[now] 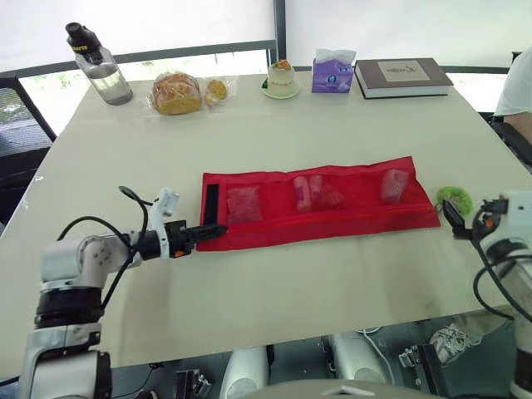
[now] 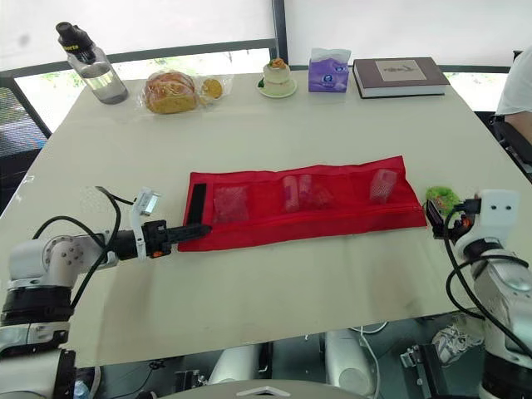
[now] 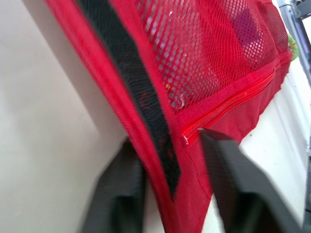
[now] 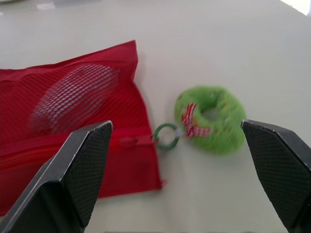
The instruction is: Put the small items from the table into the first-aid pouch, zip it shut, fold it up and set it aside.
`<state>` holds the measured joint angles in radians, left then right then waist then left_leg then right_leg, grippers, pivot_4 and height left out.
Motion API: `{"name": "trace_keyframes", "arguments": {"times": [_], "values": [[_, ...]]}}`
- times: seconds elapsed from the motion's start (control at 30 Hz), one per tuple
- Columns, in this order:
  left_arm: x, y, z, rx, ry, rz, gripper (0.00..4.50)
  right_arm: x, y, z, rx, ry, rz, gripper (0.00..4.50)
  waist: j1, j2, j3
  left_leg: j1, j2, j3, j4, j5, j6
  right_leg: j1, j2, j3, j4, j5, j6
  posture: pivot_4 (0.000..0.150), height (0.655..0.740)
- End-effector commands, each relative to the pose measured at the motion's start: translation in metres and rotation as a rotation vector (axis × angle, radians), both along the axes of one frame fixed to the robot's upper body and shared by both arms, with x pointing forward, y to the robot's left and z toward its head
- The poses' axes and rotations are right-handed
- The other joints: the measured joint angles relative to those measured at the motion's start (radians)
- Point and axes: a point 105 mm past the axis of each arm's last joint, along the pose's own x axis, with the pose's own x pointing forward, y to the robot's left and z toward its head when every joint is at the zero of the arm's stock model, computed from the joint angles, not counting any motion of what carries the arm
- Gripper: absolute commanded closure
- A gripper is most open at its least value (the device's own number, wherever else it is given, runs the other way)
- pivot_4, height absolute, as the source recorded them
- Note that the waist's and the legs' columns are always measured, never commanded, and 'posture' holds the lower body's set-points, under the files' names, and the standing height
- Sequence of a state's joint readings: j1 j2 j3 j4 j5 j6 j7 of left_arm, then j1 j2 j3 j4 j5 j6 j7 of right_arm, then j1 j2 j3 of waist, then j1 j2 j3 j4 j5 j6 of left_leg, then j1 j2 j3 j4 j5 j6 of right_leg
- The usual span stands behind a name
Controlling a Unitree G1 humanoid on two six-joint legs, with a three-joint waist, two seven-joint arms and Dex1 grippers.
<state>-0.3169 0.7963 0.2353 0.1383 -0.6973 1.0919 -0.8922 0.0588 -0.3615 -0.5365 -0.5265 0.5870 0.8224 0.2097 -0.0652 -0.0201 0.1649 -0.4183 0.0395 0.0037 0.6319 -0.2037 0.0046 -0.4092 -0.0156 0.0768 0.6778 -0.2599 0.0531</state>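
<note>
Red pouch | left pincer spread astride its end | right pincer spread before green charm | book, bottle beyond

Along the far edge — bottle, bagged bread, cake, purple tissue pack, book. A person's sleeve at right.

The beige table carries a red pouch, bottle, bread, cake, tissues, book, green charm.
</note>
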Motion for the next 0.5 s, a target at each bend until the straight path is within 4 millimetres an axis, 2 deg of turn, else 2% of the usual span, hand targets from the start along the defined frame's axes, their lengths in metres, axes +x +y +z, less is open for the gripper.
{"name": "trace_keyframes", "arguments": {"times": [0.03,0.07,0.13,0.27,0.33,0.5], "values": [[-0.004,0.018,0.018,0.179,-0.149,-0.047,1.04,-0.010,0.009,0.012,0.118,-0.045,0.010,0.00,-0.001,0.000,0.000,0.000,0.000,0.000,0.000,0.000,0.000,0.000,0.000,0.000,0.000,0.000,0.000,0.150,0.7400],[-0.007,0.017,0.023,0.216,-0.190,-0.094,0.58,-0.011,0.011,0.010,0.149,-0.039,0.003,0.00,-0.003,-0.001,0.001,0.000,0.000,0.000,0.000,0.000,0.000,0.000,0.000,0.000,0.000,0.000,-0.001,0.150,0.7400],[-0.007,0.011,0.040,0.257,-0.285,-0.172,0.08,-0.012,0.014,0.007,0.248,-0.032,-0.021,0.00,0.002,-0.002,0.001,0.000,0.001,0.000,-0.002,0.000,0.000,-0.001,-0.001,0.000,0.000,0.000,-0.004,0.150,0.7400],[-0.009,-0.010,0.068,0.297,-0.431,-0.326,0.08,-0.012,0.022,-0.003,0.398,0.012,-0.073,0.00,0.021,-0.002,0.002,-0.003,0.002,0.001,-0.002,0.000,0.000,-0.002,-0.004,-0.001,-0.002,-0.001,-0.005,0.150,0.7400],[-0.011,-0.025,0.083,0.257,-0.487,-0.379,0.08,-0.012,0.028,-0.010,0.455,0.048,-0.079,0.00,0.026,-0.002,0.002,-0.004,0.002,0.002,0.000,0.000,0.000,-0.002,-0.004,-0.001,-0.003,-0.001,-0.005,0.150,0.7400],[-0.031,-0.072,0.110,0.189,-0.597,-0.596,0.08,-0.010,0.036,-0.018,0.609,0.093,-0.121,0.00,0.023,-0.002,0.002,-0.009,0.001,0.002,0.001,0.000,0.000,-0.003,-0.005,-0.001,-0.007,0.000,-0.004,0.150,0.7400]]}}
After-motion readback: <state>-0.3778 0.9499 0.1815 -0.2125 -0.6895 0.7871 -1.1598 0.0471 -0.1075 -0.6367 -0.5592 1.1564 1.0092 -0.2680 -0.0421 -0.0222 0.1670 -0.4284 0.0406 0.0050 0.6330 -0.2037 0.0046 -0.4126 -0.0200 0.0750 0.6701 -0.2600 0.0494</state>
